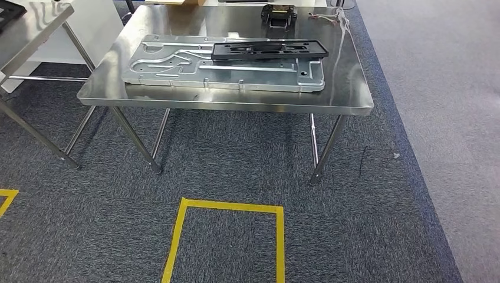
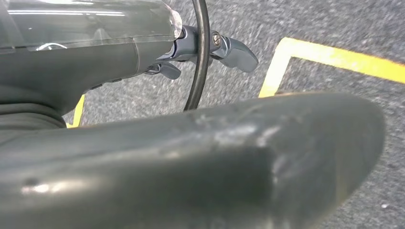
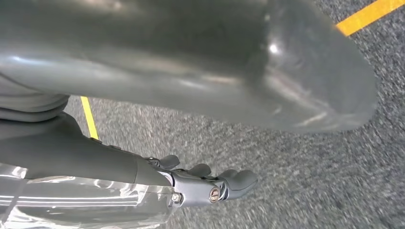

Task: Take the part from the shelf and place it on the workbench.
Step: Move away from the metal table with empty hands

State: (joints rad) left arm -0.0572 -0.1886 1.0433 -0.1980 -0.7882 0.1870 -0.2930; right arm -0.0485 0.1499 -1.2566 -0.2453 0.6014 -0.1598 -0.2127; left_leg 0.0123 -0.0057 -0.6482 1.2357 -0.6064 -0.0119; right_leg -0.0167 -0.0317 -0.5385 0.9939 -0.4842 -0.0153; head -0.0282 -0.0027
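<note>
Fingers (image 2: pixel 239 53) of the left hand (image 2: pixel 184 45) hang loose and apart, holding nothing, over grey carpet beside yellow tape (image 2: pixel 334 55). The right hand (image 3: pixel 205 187) is the same, its fingers (image 3: pixel 239 180) lightly curved and empty. Both arms hang at the robot's sides, well short of any part. Ahead and above them stands the workbench (image 1: pixel 348 94), and on it a grey plate (image 1: pixel 177 73) with a long black part (image 1: pixel 268 49) lying flat on its far edge. Its long axis runs left to right along the plate. It sits a little right of the bench's middle, so the right hand looks the nearer to it. Whether this is the task's part, already delivered, cannot be told. At far left a steel shelf (image 1: pixel 35 29) carries another dark piece (image 1: pixel 7 13) at the picture's corner, and if that is the one to fetch, the left hand is nearer and a turn that way comes first. A small black block (image 1: pixel 278 14) and loose wires (image 1: pixel 331 17) lie at the bench's far edge, clear of any reach. The bench's near rim and the shelf's legs (image 1: pixel 35 135) stand in the way.
</note>
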